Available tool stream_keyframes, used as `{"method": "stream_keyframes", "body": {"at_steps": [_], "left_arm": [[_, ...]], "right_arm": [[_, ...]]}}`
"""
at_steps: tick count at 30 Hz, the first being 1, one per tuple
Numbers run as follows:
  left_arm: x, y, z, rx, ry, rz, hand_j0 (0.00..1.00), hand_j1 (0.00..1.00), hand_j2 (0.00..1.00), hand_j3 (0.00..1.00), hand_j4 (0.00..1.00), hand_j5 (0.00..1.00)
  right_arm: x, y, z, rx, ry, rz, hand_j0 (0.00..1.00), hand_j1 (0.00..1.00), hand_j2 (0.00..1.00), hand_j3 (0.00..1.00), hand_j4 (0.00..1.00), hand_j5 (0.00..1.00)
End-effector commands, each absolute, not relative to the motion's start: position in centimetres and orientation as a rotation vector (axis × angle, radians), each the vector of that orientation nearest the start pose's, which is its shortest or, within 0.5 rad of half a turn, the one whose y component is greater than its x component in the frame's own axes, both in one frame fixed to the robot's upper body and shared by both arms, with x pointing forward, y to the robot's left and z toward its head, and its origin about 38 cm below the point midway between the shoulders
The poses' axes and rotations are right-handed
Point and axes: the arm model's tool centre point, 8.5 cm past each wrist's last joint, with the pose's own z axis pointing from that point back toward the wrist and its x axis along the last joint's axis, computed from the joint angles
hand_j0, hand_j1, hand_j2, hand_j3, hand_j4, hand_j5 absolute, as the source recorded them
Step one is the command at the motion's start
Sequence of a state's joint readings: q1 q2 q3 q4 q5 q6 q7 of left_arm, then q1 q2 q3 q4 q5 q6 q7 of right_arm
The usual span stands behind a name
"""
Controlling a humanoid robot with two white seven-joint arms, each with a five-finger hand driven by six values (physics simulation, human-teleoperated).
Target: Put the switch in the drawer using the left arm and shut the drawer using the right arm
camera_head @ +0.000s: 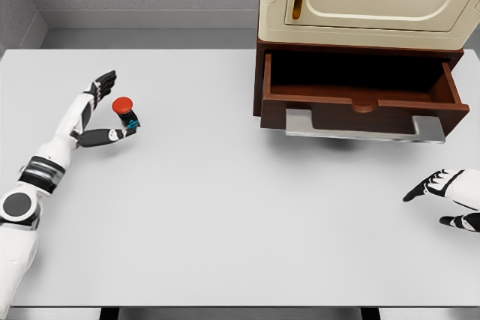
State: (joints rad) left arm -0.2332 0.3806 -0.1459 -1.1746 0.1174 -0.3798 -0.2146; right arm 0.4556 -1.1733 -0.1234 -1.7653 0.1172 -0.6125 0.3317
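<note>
Switch (127,111), red-capped with a dark body, at the far left of the desk (225,222), between thumb and fingers (105,79) of the left hand (101,110). Thumb touching the base of it from the near side; the other fingers spread beyond it on the far side, not yet closed around it. Cannot tell for sure whether resting on the desk or already pinched and lifted a little. So, by judgement: first step in hand, the grasp of the switch, not finished.

Further right, wide bare desk, then the drawer (360,99) of the brown cabinet (360,5), pulled fully open toward the near side, dark inside, with a grey handle (360,131) along its front. Well apart from the switch.

At the far right edge, near side, right hand (446,196), resting low over the desk, fingers loosely extended, holding nothing.

Next move, as judged: close the left fingers firmly on the body under the red cap, lift, carry across to the right and far, high enough to pass the drawer's left wall, release inside. Only then push on the drawer front with the right hand.
</note>
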Motion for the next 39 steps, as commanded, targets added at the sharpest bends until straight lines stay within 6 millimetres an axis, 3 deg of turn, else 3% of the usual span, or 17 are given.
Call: {"method": "stream_keyframes", "body": {"at_steps": [1, 13, 14, 17, 27, 28, 29, 35, 39], "left_arm": [[41.9, 33.5, 7.4, 0.076, -1.679, -0.538, 0.97, 0.97, 0.97, 0.97, 0.97, 0.97], [42.7, 33.5, 6.7, 0.077, -1.651, -0.541, 0.91, 0.91, 0.91, 0.91, 0.91, 0.91], [42.7, 33.6, 6.7, 0.077, -1.649, -0.541, 0.85, 0.85, 0.85, 0.85, 0.85, 0.85], [42.7, 33.6, 6.7, 0.080, -1.649, -0.543, 0.82, 0.82, 0.82, 0.82, 0.82, 0.82], [42.7, 33.6, 6.4, 0.080, -1.640, -0.544, 0.79, 0.79, 0.79, 0.79, 0.79, 0.79], [42.6, 33.6, 6.3, 0.081, -1.643, -0.547, 0.70, 0.70, 0.70, 0.70, 0.70, 0.70], [42.6, 33.6, 6.3, 0.082, -1.644, -0.550, 0.67, 0.67, 0.67, 0.67, 0.67, 0.67], [42.6, 33.3, 6.4, 0.077, -1.648, -0.549, 0.64, 0.64, 0.64, 0.64, 0.64, 0.64], [42.4, 33.2, 6.3, 0.071, -1.654, -0.549, 0.56, 0.56, 0.56, 0.56, 0.56, 0.56]], "right_arm": [[26.9, -42.2, 19.1, -0.249, -1.343, 1.755, 0.73, 0.73, 0.73, 0.73, 0.73, 0.73], [27.1, -42.3, 19.6, -0.272, -1.363, 1.745, 0.73, 0.73, 0.73, 0.73, 0.73, 0.73], [27.1, -42.3, 19.6, -0.271, -1.360, 1.745, 0.74, 0.74, 0.74, 0.74, 0.74, 0.74], [27.1, -42.3, 19.7, -0.273, -1.360, 1.747, 0.74, 0.74, 0.74, 0.74, 0.74, 0.74], [27.2, -42.3, 19.8, -0.276, -1.360, 1.751, 0.76, 0.76, 0.76, 0.76, 0.76, 0.76], [27.2, -42.3, 19.9, -0.276, -1.363, 1.752, 0.76, 0.76, 0.76, 0.76, 0.76, 0.76], [27.3, -42.3, 19.9, -0.277, -1.362, 1.754, 0.76, 0.76, 0.76, 0.76, 0.76, 0.76], [27.3, -42.3, 19.9, -0.277, -1.360, 1.753, 0.75, 0.75, 0.75, 0.75, 0.75, 0.75], [27.4, -42.4, 20.1, -0.281, -1.356, 1.762, 0.75, 0.75, 0.75, 0.75, 0.75, 0.75]]}}
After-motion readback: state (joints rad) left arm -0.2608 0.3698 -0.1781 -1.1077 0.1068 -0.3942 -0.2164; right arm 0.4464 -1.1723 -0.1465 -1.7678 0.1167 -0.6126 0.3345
